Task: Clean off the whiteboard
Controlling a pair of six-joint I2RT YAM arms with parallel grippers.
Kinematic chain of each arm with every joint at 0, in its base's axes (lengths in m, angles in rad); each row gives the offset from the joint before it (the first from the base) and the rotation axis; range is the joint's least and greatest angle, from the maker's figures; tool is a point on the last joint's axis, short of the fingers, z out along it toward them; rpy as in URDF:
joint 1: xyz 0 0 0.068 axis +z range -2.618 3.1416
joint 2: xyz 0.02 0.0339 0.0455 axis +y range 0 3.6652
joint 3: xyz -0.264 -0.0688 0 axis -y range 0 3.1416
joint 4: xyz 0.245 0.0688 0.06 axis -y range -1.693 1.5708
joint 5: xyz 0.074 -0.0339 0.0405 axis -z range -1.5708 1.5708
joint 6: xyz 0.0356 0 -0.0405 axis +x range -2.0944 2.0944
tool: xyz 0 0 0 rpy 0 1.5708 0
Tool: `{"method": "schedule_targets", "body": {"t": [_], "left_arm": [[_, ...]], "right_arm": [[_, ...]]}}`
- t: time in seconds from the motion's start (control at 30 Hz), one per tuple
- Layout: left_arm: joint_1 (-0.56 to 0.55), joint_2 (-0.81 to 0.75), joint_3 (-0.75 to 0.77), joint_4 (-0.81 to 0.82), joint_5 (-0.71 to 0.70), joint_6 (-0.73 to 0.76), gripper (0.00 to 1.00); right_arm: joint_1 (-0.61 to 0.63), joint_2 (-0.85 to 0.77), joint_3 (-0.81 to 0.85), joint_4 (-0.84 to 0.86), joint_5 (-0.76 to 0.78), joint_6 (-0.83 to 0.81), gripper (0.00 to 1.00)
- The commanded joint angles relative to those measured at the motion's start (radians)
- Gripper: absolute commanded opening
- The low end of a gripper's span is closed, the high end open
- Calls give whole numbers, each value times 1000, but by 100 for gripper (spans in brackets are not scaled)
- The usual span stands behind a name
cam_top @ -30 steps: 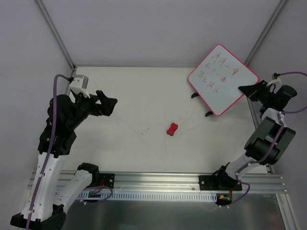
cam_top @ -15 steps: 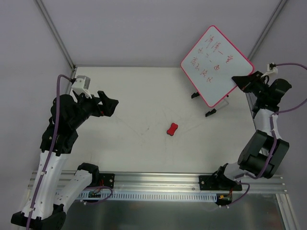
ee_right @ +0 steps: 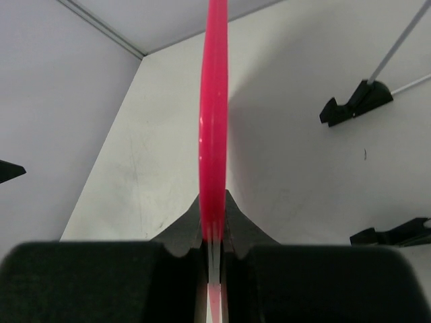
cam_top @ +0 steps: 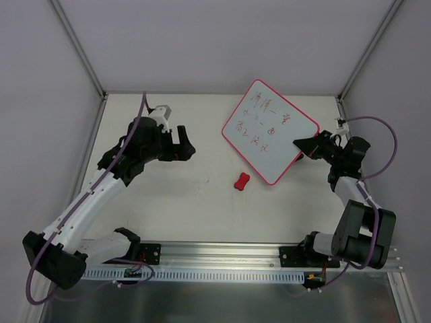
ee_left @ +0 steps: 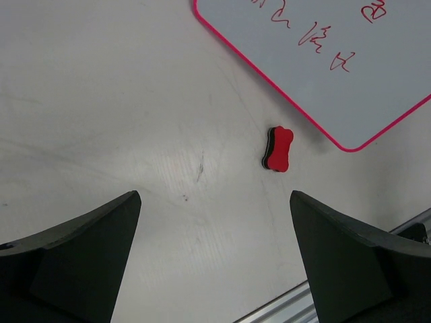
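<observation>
The whiteboard [cam_top: 269,131], white with a pink-red frame and red handwriting, hangs tilted above the middle-right of the table. My right gripper [cam_top: 301,143] is shut on its right edge. In the right wrist view the board shows edge-on as a pink strip [ee_right: 214,121] clamped between the fingers, with the gripper [ee_right: 214,205] at its base. The small red bone-shaped eraser [cam_top: 242,181] lies on the table just below the board's lower-left edge. My left gripper [cam_top: 188,146] is open and empty, left of the board. Its wrist view shows the eraser [ee_left: 278,149] and the board's corner [ee_left: 337,74] ahead of the gripper [ee_left: 214,202].
Two black clips on thin rods [ee_right: 355,104] [ee_right: 394,233] show to the right of the board's edge in the right wrist view. A metal rail [cam_top: 222,252] runs along the table's near edge. Grey walls and frame posts [cam_top: 77,47] enclose the back and sides.
My right gripper has carried the whiteboard left and lower, from the back right corner toward the table's middle. My left arm has swung right toward the centre, still open.
</observation>
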Motion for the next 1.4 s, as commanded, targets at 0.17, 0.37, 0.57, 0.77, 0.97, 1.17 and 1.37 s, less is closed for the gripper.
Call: {"method": "schedule_targets", "body": {"t": [0.17, 0.37, 0.57, 0.77, 0.97, 1.17, 1.37], "left_arm": [[-275, 288, 155, 28, -192, -79, 95], [-387, 512, 280, 30, -236, -45, 93], [-470, 698, 369, 37, -264, -7, 88], [-525, 828, 435, 57, -255, 9, 83], [-530, 891, 444, 76, -275, -17, 78], [-533, 940, 441, 94, -302, -30, 74], [-548, 974, 441, 106, -318, -16, 69]], "right_arm": [[2, -71, -21, 263, -30, 53, 0], [0, -65, -6, 261, -26, 74, 0], [0, -53, -5, 260, -35, 79, 0], [2, -50, -6, 260, -43, 83, 0], [0, -50, -17, 258, -46, 80, 0], [0, -48, -28, 258, -47, 76, 0], [2, -41, -32, 260, -52, 79, 0]]}}
